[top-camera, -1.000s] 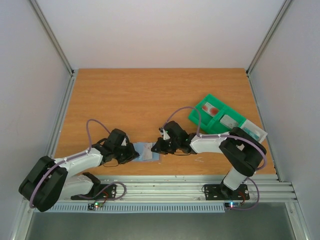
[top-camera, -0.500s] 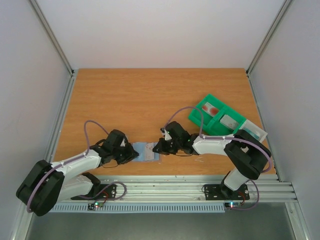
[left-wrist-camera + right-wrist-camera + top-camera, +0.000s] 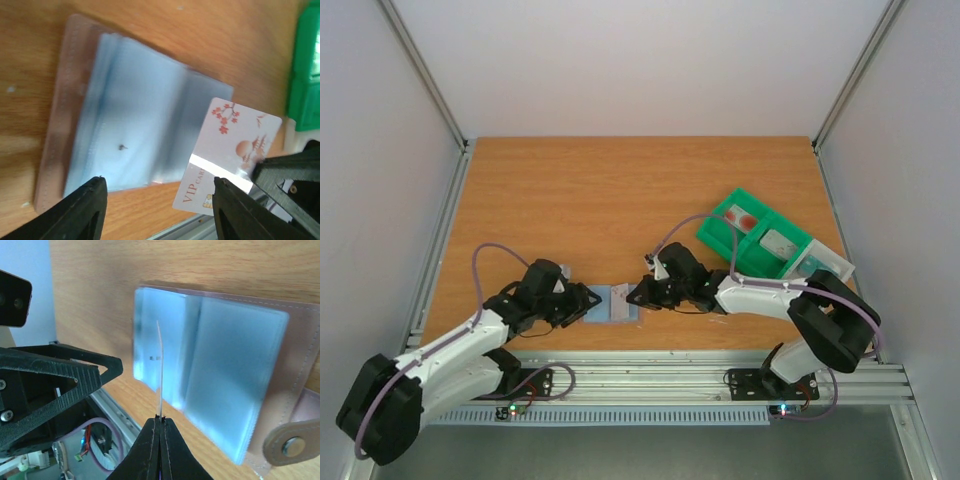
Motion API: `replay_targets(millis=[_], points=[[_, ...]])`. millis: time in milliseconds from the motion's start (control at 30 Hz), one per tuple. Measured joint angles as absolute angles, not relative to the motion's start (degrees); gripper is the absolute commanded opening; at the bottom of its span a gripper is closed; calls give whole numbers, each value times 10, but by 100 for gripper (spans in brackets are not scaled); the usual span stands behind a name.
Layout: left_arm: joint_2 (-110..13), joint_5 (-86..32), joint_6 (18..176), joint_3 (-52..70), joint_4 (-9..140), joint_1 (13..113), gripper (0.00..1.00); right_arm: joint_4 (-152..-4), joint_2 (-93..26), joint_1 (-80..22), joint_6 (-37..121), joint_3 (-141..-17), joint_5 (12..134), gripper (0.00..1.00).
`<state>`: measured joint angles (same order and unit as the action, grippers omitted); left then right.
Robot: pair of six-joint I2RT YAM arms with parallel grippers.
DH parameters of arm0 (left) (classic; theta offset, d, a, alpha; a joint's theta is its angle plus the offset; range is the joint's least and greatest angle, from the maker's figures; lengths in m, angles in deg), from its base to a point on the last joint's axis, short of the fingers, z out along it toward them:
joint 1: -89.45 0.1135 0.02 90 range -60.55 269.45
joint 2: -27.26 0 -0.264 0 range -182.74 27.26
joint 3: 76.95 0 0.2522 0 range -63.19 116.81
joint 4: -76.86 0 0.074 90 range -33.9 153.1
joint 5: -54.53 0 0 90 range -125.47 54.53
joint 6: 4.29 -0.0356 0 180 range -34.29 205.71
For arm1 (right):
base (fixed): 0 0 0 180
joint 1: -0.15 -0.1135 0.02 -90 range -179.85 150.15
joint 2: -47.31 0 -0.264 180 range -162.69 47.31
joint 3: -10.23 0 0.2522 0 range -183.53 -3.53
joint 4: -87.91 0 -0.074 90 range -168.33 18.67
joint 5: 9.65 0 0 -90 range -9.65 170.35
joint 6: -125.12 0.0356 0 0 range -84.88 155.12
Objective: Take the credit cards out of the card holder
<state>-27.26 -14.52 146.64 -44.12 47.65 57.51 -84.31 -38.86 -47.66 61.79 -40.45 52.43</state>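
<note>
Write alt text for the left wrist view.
A white VIP card with red blossoms is pinched at its right long edge by the right gripper, at the right edge of an open blue-grey card holder lying flat on the wooden table. The left gripper stands open in the foreground, holding nothing. A green tray shows at the right edge.

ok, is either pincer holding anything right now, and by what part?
Right pincer pinches the pale VIP card by one edge, over the wallet. Left pincer is open and holds nothing.
</note>
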Motion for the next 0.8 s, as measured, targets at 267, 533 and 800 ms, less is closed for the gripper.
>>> replay_targets(millis=[267,533,800], points=[[-189,-103,1472,-441,505,575,70,-889,-334,-476,660,-382,516,1],[-143,-57,1512,-470,622,575,61,-986,-280,-474,712,-341,513,1],[-131,-34,1551,-497,712,575,25,-1096,-275,-474,769,-301,506,1]])
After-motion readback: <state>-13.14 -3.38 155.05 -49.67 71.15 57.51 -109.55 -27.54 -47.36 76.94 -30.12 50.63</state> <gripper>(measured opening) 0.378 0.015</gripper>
